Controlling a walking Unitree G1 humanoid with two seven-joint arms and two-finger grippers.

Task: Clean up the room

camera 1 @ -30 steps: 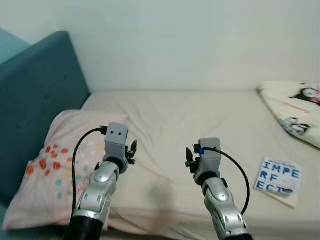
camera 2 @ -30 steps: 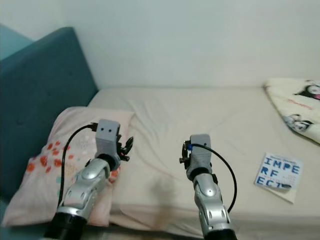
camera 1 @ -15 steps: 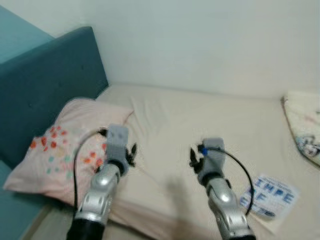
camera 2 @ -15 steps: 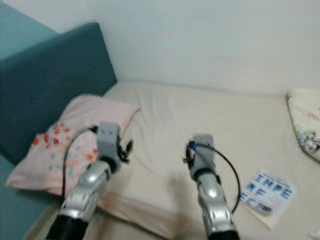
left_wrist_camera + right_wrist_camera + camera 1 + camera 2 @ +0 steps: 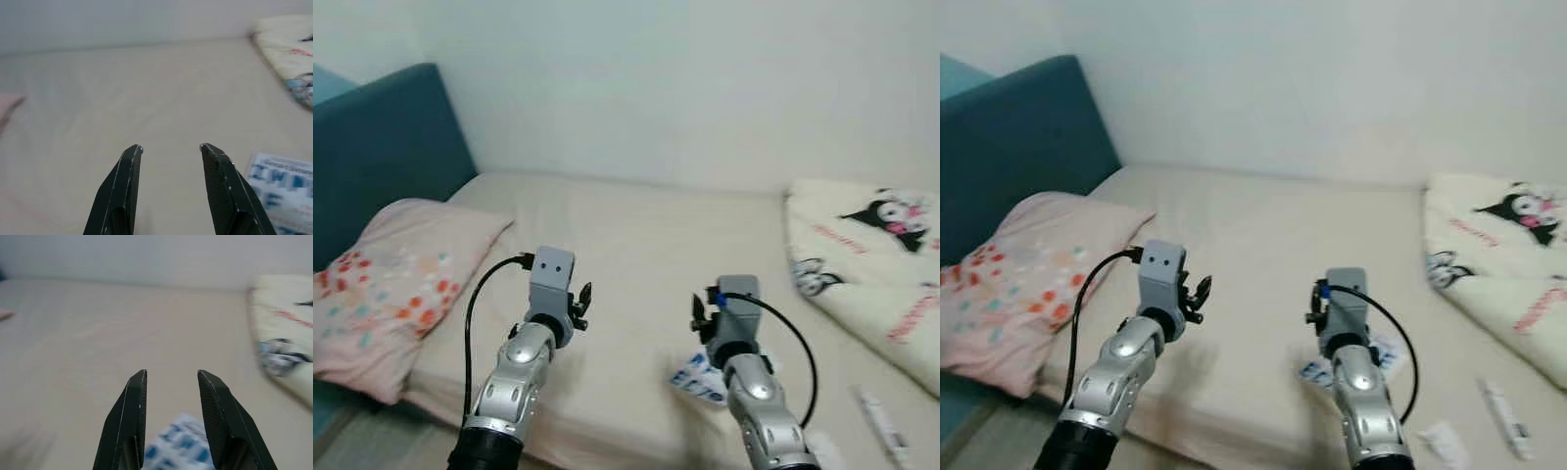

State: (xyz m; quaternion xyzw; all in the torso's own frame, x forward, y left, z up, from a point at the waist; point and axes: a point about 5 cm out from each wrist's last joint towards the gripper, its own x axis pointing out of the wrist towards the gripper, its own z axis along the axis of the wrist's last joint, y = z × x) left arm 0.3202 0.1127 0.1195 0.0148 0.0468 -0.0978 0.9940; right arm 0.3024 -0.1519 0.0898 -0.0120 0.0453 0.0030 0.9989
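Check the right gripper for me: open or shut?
Open. The right gripper shows its two black fingers apart with nothing between them, above the bed sheet.

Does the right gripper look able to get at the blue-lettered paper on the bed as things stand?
Probably yes. The right gripper hovers open well above the paper, which lies flat on the bed with nothing over it or between them.

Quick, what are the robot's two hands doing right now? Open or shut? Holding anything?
Left gripper: open, holding nothing, raised over the bed.
Right gripper: open, holding nothing, raised over the bed, well above the blue-lettered booklet.
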